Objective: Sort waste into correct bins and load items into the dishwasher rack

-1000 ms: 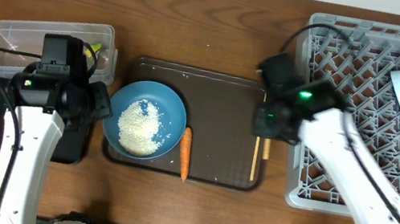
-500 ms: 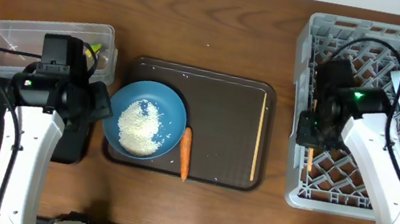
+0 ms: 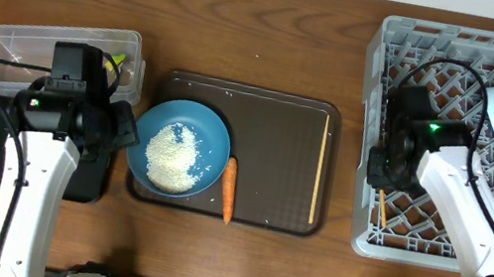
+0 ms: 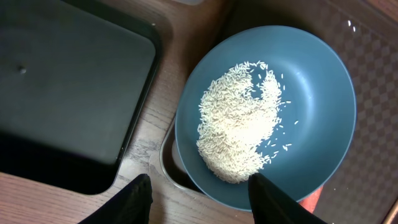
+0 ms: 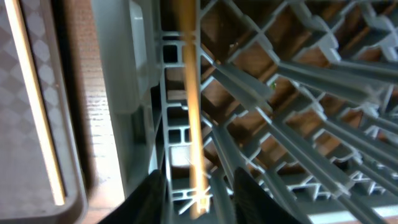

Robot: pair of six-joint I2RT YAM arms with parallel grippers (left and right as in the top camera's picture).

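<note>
Since reaching the dishwasher rack [image 3: 373, 89], right gripper [image 5: 199, 200] has parted off the chopstick [image 5: 192, 93] | left gripper [image 4: 199, 200] open, unmoved over blue plate [image 4: 314, 93]

The table [image 3: 267, 21] is grained brown wood; the rack [image 3: 485, 39] at three o'clock is matt grey plastic. At nine o'clock the box [image 3: 11, 44] is clear glossy plastic, the black tray [image 4: 62, 93] smooth and matt. The blue plate [image 4: 317, 93] is smooth, the brown tray [image 3: 275, 153] diamond-textured, the chopstick [image 5: 191, 124] pale wood.

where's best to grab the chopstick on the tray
Probably mid-length, from straight above, jaws closing across it: the chopstick is thin and lies flat along the right rim of the tray, so a side approach looks blocked.
</note>
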